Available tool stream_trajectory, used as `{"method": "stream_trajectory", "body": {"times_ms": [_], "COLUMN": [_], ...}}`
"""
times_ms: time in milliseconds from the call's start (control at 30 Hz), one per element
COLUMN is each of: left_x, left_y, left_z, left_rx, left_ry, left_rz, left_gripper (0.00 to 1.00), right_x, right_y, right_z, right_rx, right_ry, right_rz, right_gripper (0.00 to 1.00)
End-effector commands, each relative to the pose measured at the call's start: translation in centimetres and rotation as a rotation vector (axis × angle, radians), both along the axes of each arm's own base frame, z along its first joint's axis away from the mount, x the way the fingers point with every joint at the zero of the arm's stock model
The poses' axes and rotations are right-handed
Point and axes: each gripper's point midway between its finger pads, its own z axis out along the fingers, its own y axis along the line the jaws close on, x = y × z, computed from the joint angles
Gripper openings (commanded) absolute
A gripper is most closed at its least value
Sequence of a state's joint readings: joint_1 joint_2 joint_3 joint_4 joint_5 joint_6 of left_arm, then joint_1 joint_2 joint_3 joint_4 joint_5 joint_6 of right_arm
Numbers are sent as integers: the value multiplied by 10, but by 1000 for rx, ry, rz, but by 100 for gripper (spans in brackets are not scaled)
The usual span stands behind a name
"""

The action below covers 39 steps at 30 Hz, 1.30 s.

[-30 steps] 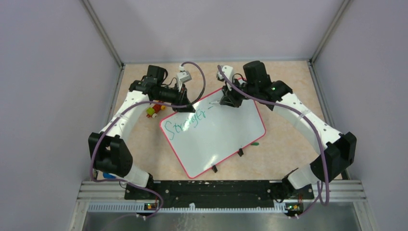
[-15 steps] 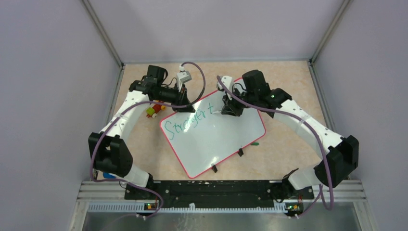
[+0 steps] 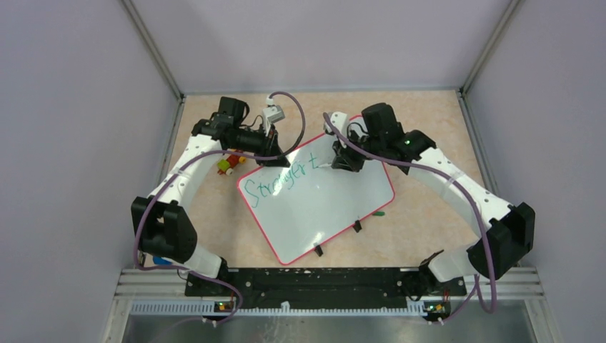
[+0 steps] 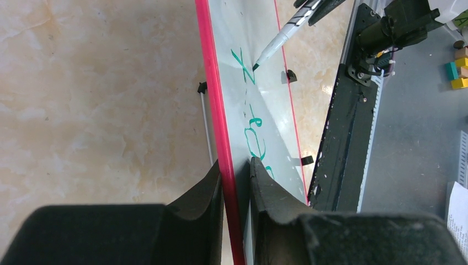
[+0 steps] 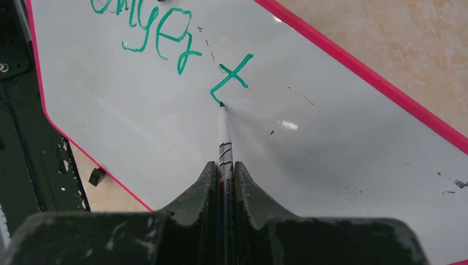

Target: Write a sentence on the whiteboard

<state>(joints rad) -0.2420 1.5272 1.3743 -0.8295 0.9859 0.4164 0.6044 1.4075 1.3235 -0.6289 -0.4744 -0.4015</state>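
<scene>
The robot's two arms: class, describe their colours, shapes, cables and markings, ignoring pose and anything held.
Both the left arm and right arm have white tubular links joined by bulky black joint housings. A purple cable runs along each. A small green light glows near the right wrist. The fingers are dark, matte, wedge-shaped.

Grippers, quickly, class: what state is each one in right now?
Left gripper: shut on the rim of the glossy white red-rimmed whiteboard.
Right gripper: shut on the white green-tipped marker.
</scene>
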Motion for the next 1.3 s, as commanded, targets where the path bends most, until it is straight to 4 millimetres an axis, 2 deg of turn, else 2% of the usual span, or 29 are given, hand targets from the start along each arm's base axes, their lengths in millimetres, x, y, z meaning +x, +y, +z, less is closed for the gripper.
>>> {"method": "stream_trajectory", "body": {"times_ms": [0,133,233,333,667,967,1133,1267], "left_x": [-2,-2,-2,-2,-3,-2,-2,-2], "left_y": [-8,-9,-9,-9,-10,-9,-9,-9], "left_z": [0,0,1,1,3,0,-1,-2], "left_rx": [17,15,12,12,11,19,21,21], "left_ry": [-95,-94,-95,-94,-98,-101,-98,-98], "left_rz": [-56,-58,-59,-60,-63,-62,-62,-63], "left_gripper": [0,0,0,0,0,0,0,0], "right_x": [21,18,16,24,37,49,48,37], "right_y": [-10,-5,-3,-7,-4,2,0,-6], "right_z": [29,45,69,80,74,60,46,36], "right_rx": [-1,37,100,135,123,117,92,79], "right_ry": [-116,-123,-134,-129,-138,-126,-104,-86], "right_rz": [-54,-33,-25,-46,-61,-72,-72,-72], "right_gripper": [0,0,0,0,0,0,0,0]}}
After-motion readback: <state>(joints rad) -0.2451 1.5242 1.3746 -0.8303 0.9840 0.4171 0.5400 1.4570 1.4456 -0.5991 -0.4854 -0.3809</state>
